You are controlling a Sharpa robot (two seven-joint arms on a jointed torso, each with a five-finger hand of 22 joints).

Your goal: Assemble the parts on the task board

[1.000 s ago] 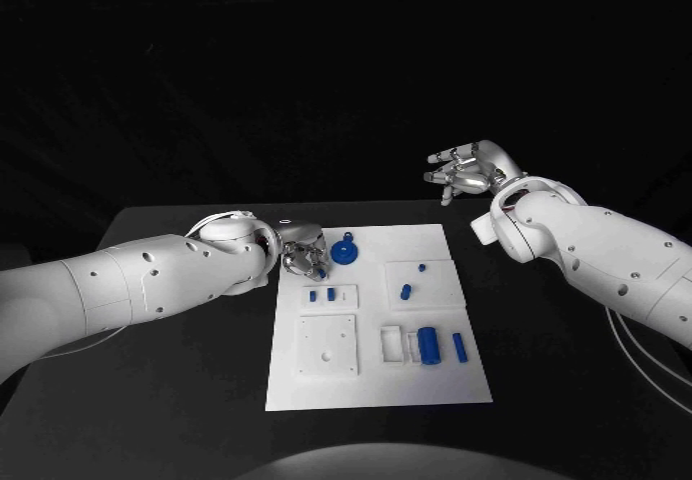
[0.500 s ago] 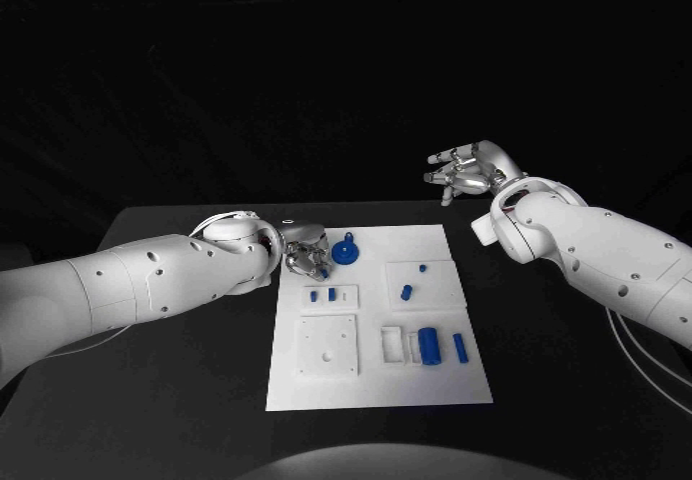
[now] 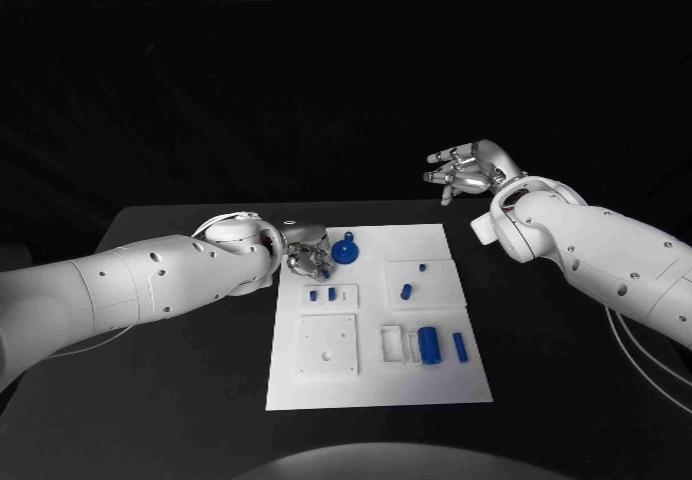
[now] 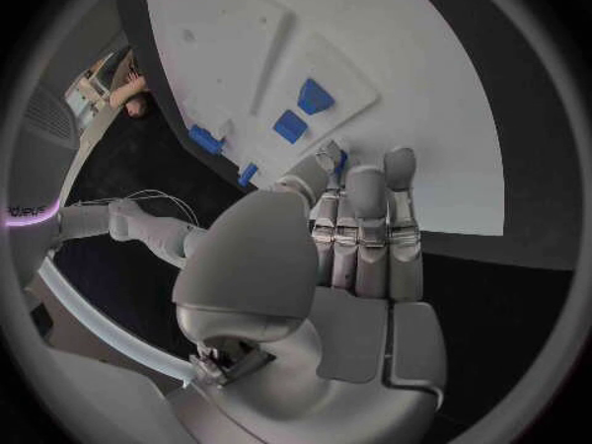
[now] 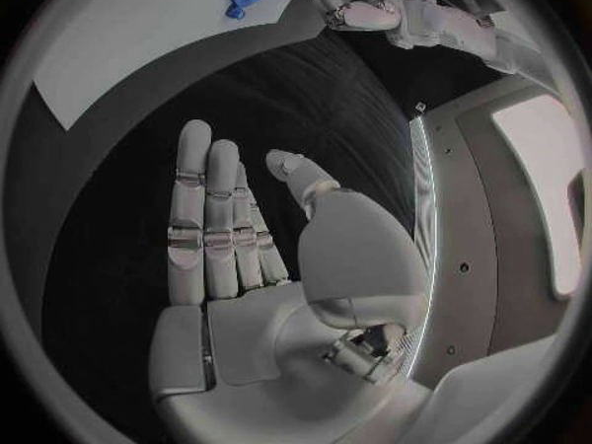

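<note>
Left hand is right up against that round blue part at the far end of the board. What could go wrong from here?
1. The left hand sits beside the round blue part with a small blue part held; closing in could nudge it instead of gripping it.
2. The small blue parts lie just nearby; a sweep might scatter them.

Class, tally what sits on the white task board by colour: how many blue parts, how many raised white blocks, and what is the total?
Blue parts: 7 (round part, two small ones, two more, cylinder, thin bar)
White blocks: 5 ()
Total: 12
</note>
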